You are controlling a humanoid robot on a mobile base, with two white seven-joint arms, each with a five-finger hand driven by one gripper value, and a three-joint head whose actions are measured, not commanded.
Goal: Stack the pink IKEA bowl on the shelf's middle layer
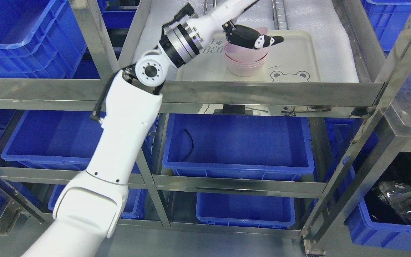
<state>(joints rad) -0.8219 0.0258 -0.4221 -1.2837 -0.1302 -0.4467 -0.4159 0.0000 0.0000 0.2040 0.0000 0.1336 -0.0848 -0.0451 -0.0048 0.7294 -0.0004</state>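
Observation:
A stack of pink bowls (245, 67) stands on a cream bear-print tray (293, 53) on the shelf level lined with white foam. The top pink bowl (234, 50) sits tilted in the stack, its rim showing behind the hand. My left arm rises from the lower left and reaches over the steel front rail. Its black left hand (262, 40) hovers over the top bowl's mouth, fingers open and pointing right. The bowl's inside is mostly hidden by the hand.
The steel front rail (262, 93) and upright posts (95, 39) frame the opening. Blue bins (237, 142) fill the levels below and the shelves on both sides. A black bagged item (405, 200) lies in a bin at the lower right.

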